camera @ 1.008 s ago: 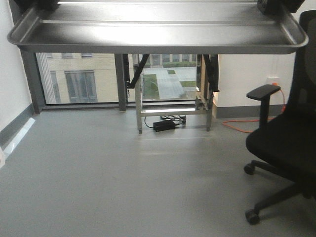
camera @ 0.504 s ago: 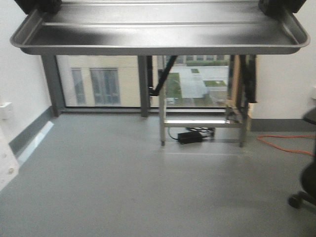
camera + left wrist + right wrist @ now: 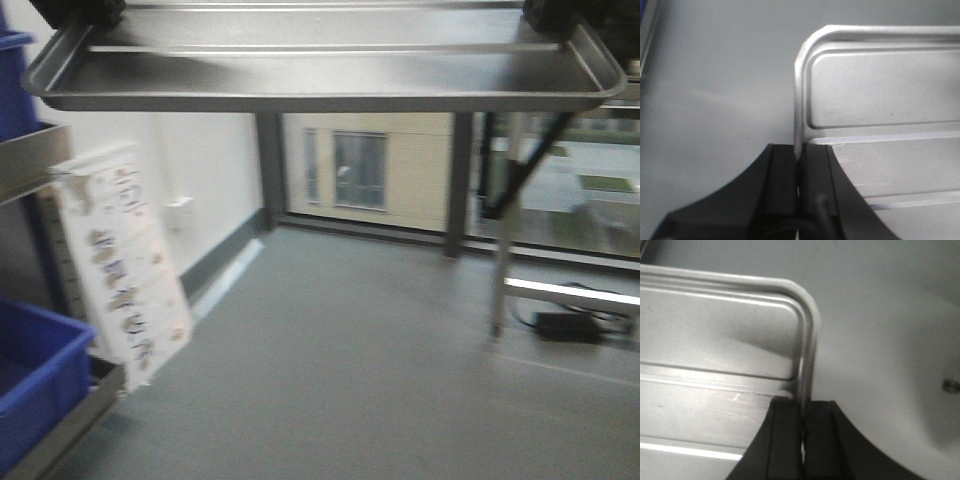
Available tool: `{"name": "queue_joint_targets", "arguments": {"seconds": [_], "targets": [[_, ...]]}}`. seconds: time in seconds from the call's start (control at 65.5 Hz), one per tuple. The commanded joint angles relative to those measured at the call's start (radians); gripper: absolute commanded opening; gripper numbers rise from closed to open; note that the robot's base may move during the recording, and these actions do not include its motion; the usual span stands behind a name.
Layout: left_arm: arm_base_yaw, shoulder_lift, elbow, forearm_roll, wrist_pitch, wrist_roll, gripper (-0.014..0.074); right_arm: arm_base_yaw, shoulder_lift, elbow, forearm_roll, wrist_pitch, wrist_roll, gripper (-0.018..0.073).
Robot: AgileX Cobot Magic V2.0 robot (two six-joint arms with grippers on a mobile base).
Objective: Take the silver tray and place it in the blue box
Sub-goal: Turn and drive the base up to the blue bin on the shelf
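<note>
1. Grey floor [image 3: 340, 370], a white wall and tall windows [image 3: 360, 165] fill the front view. A printed board [image 3: 120, 270] leans at 9 o'clock.
2. Silver tray [image 3: 320, 62] hangs level at 12 o'clock, high off the floor, gripped at both ends, likely so it cannot tip.
3. Left gripper [image 3: 799, 170] is clamped on one short rim, and right gripper [image 3: 802, 425] is clamped on the opposite rim.
4. Blue box [image 3: 35, 385] sits on a metal rack [image 3: 75, 418] at 8 o'clock, well apart from the tray. Placing is not yet done.
</note>
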Motion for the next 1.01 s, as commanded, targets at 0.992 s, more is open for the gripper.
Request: {"name": "queue_joint_targets", "arguments": {"seconds": [0.992], "targets": [[-0.001, -0.034, -0.032, 0.056, 0.04, 0.002, -0.0104, -0.006, -0.032, -0.034, -0.08, 0.003, -0.022, 0.0057]]}}
